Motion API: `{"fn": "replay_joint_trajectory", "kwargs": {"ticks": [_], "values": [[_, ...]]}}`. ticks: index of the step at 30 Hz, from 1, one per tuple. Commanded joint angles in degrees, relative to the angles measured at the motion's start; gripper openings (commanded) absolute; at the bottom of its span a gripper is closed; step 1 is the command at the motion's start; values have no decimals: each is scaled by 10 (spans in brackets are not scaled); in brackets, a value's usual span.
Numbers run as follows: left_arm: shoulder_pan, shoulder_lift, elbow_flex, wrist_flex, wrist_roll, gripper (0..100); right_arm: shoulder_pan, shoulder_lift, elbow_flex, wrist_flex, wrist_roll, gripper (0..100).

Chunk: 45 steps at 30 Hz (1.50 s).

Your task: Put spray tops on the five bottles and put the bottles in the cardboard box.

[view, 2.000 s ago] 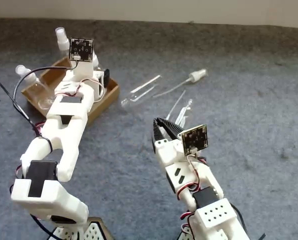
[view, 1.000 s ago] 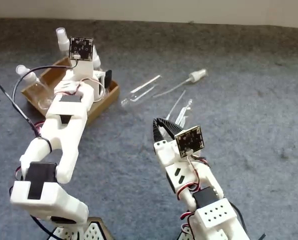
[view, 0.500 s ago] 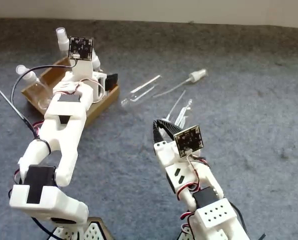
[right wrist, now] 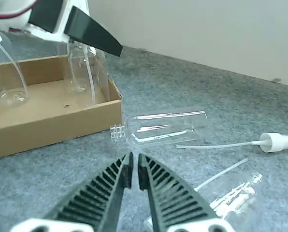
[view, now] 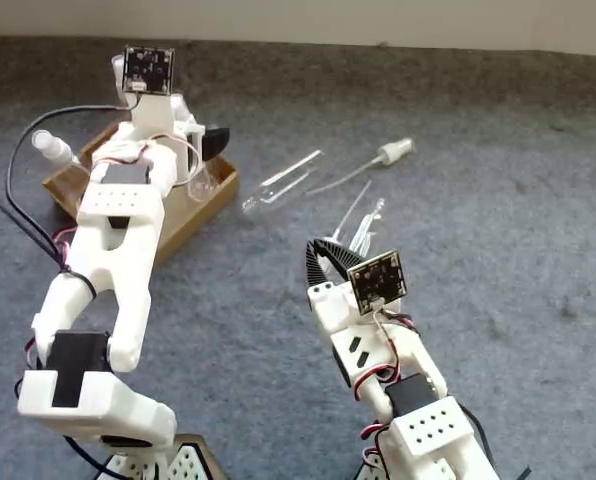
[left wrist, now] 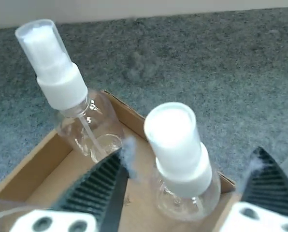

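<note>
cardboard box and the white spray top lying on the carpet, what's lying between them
A clear uncapped bottle lies on its side between the cardboard box and the white spray top, nearer the box, as the right wrist view shows.

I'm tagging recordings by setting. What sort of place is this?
Probably a makeshift indoor robotics bench, not a factory: grey carpet-like covering, a plain pale wall behind, and a small white left arm and right arm by a cardboard box.

Clear glossy plastic bottle (right wrist: 165,126); smooth white plastic spray top (left wrist: 175,137); matt brown cardboard box (right wrist: 52,128); rough grey carpet (view: 498,230).
</note>
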Motion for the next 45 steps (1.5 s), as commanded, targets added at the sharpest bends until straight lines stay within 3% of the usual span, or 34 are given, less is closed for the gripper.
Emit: {"fn": "replay_joint_trajectory", "kwargs": {"ticks": [1, 15, 18, 21, 25, 31, 36, 45], "values": [[-5, -35, -66, 30, -4, 333, 7, -5, 88, 3, 8, 26], [4, -35, -233, 181, -3, 333, 7, -5, 88, 3, 8, 26], [16, -35, -276, 244, -3, 333, 7, -5, 88, 4, 7, 26], [39, -35, -334, 359, -3, 333, 15, -5, 88, 5, 6, 26], [88, -35, -420, 515, -3, 333, 59, -5, 90, 0, 5, 26], [162, -29, -503, 646, -5, 333, 116, -6, 89, 0, 4, 26], [212, -28, -494, 692, -6, 333, 213, -6, 75, -46, 4, 26], [276, -4, -475, 691, -4, 333, 385, -6, 78, -76, 4, 26]]}}
